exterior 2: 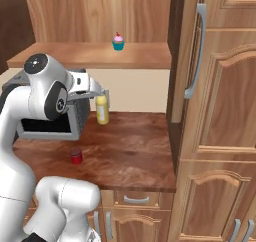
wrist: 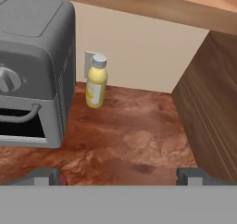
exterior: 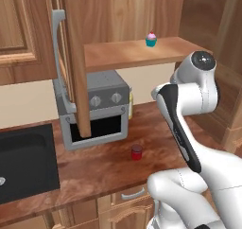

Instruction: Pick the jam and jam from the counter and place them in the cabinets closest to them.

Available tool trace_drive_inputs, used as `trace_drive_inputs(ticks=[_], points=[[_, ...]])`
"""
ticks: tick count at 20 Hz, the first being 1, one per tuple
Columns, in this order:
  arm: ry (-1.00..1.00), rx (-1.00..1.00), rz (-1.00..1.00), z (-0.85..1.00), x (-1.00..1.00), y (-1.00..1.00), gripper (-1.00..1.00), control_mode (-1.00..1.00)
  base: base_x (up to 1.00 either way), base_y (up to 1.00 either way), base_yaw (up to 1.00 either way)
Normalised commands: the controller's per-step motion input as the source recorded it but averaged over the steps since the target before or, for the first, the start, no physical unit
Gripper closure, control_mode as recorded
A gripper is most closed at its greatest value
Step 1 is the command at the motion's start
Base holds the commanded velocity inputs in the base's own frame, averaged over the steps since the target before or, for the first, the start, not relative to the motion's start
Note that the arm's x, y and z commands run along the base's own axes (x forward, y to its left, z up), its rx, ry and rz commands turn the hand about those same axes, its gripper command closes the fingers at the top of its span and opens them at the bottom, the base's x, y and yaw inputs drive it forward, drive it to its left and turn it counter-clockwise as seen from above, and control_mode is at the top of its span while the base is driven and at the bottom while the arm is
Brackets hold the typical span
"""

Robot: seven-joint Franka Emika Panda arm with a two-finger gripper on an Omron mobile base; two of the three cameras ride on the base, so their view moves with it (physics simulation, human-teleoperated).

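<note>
So far no jam is stowed. The red jam (exterior: 136, 152) stands on the counter (exterior: 94, 169) before the oven (exterior: 94, 110); the cabinet shelf (exterior: 123, 53) holds a cupcake (exterior: 151, 39). The gripper (wrist: 118, 176) hangs released and empty above the counter. Picking and placing remain.
</note>
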Motion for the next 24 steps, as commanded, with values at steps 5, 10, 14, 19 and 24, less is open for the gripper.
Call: trace_drive_inputs(ticks=[5, 10, 14, 19, 24], points=[[0.00, 0.00, 0.00, 0.00, 0.00, 0.00, -1.00, -1.00, 0.01, 0.00, 0.00], [0.00, 0.00, 0.00, -0.10, -0.03, 0.08, -1.00, -1.00, 0.00, 0.00, 0.00], [0.01, -0.01, 0.02, -0.18, -0.03, 0.23, -1.00, -1.00, 0.00, 0.00, 0.00], [0.02, -0.01, 0.03, -0.23, -0.06, 0.19, -1.00, -1.00, 0.00, 0.00, 0.00], [0.07, 0.00, 0.03, -0.35, -0.01, 0.09, -1.00, -1.00, 0.00, 0.00, 0.00]])
